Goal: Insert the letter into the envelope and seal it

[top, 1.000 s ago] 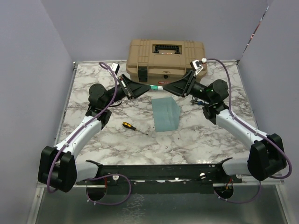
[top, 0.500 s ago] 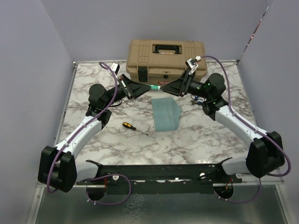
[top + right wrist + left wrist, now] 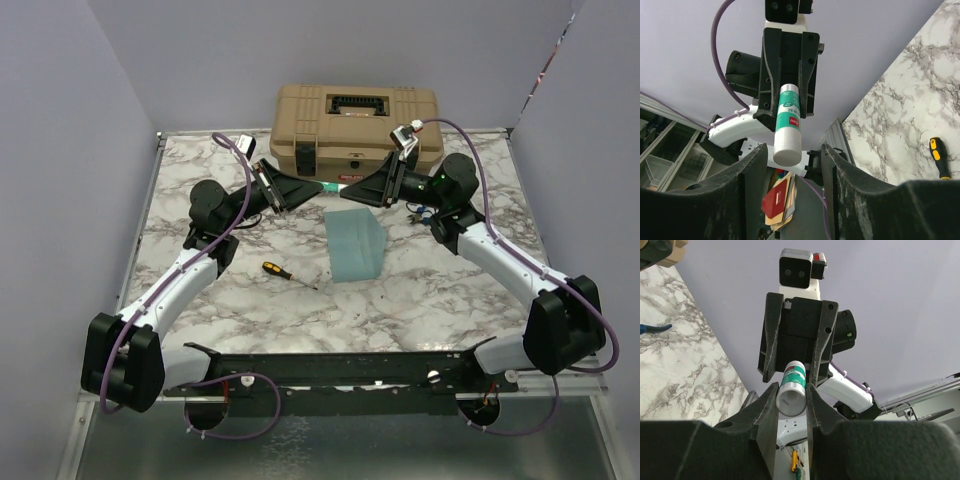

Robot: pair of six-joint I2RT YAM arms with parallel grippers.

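**Item 1. Envelope** point(image 3: 355, 247): teal, flat on the marble bench point(image 3: 440, 290). It lies below both claws, on the side towards the arm bases, and touches neither. How its flap lies cannot be told from the top view.

**Item 2. Glue stick** point(image 3: 333, 187): white tube with a green and red label, held level in the air above the far edge of the envelope. It spans the gap between the two claws.

**Item 3. Left claw** point(image 3: 792, 390): pinching the glue stick. Both fingers press against the tube's near end (the left wrist view shows the grip end-on).

**Item 4. Right claw** point(image 3: 791, 155): spread. Its fingers point(image 3: 757, 175) stand on either side of the stick's rounded white end, with a gap showing on each side. It faces the left claw tip to tip.

**Item 5. Toolbox** point(image 3: 355, 125): tan, with a black handle, lid down. It sits beyond both claws at the far edge of the bench.

**Item 6. Screwdriver** point(image 3: 280, 272): yellow and black handle, lying flat on the bench. It is nearer the bases than the left claw, just beside the envelope's left edge and not touching it.
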